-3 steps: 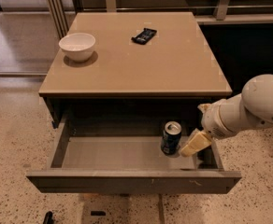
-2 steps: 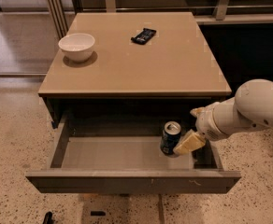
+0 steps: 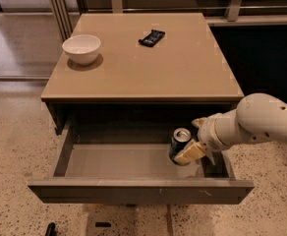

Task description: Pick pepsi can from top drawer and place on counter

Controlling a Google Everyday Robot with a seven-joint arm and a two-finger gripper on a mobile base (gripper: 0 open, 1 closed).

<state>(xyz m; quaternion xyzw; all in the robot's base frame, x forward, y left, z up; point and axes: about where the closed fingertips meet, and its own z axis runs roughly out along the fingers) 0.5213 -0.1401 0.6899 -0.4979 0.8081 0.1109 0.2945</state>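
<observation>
1. Containers

1.1 The top drawer [image 3: 133, 191] of the grey cabinet stands pulled out toward the viewer, with its grey inner floor exposed. It holds one item, the pepsi can [image 3: 180, 142]. The can sits in the right-hand part of the drawer, near the right side wall and closer to the front panel than to the back. Its silver top faces upward. The rest of the drawer floor shows only bare grey.

1.2 A white bowl [image 3: 82, 48] stands upright on the counter [image 3: 158, 73], near the middle of the left edge. Its interior shows plain white.

2. Gripper

2.1 The white arm [image 3: 261, 124] reaches in from the right, over the drawer's right side wall. The gripper [image 3: 191, 146] is down inside the drawer, against the right side of the can. A tan part of it lies across the can's lower front.

2.2 The claw is open and has not closed on the can.

3. Item count

- Drawers open: one.
- Cans: one, in the drawer.
- Bowls: one, on the counter.
- Flat black wrapped bar [image 3: 152, 37]: one, on the counter toward the rear, right of the bowl and well apart from it.
- Arms: one, with one gripper.

4. Surroundings

4.1 The cabinet stands on a speckled floor [image 3: 15, 146].
</observation>
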